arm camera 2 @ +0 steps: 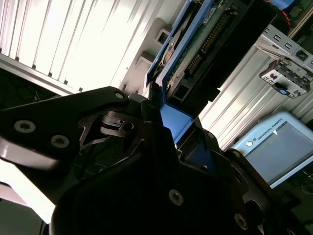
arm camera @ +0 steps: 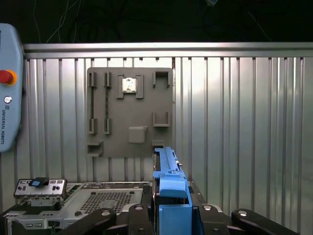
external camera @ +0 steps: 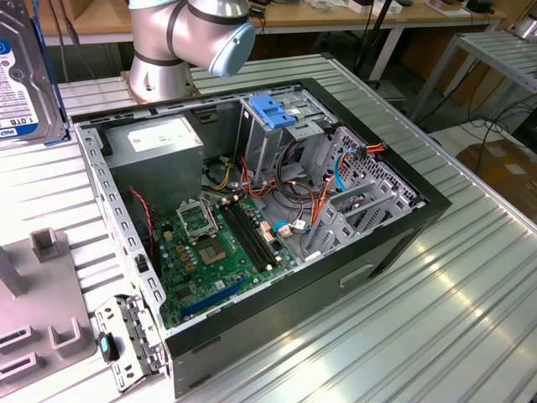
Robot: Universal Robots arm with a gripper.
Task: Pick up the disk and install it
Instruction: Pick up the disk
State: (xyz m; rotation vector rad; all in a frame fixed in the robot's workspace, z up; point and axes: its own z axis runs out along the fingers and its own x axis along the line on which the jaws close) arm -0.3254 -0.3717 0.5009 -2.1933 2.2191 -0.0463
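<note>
The disk (external camera: 25, 84), a silver hard drive with a blue-and-white label, stands on edge at the exterior view's far left, raised above the ribbed table. In both wrist views my gripper (arm camera: 171, 218) is shut on the disk's blue plastic end tab (arm camera: 171, 193). The drive's body (arm camera 2: 195, 49) extends away from the black fingers (arm camera 2: 146, 142), its circuit-board side and connector pins showing. The open computer case (external camera: 377, 252) lies on its side in the middle of the table, well to the exterior view's right of the disk.
Inside the case are a metal drive cage with a blue plastic top (external camera: 273, 109), a grey power-supply box (external camera: 155, 143), a green motherboard (external camera: 218, 243) and loose cables (external camera: 310, 201). A grey fixture plate (arm camera: 129, 112) and a teach pendant (arm camera: 7, 98) lie on the table. The arm's base (external camera: 185, 42) stands behind the case.
</note>
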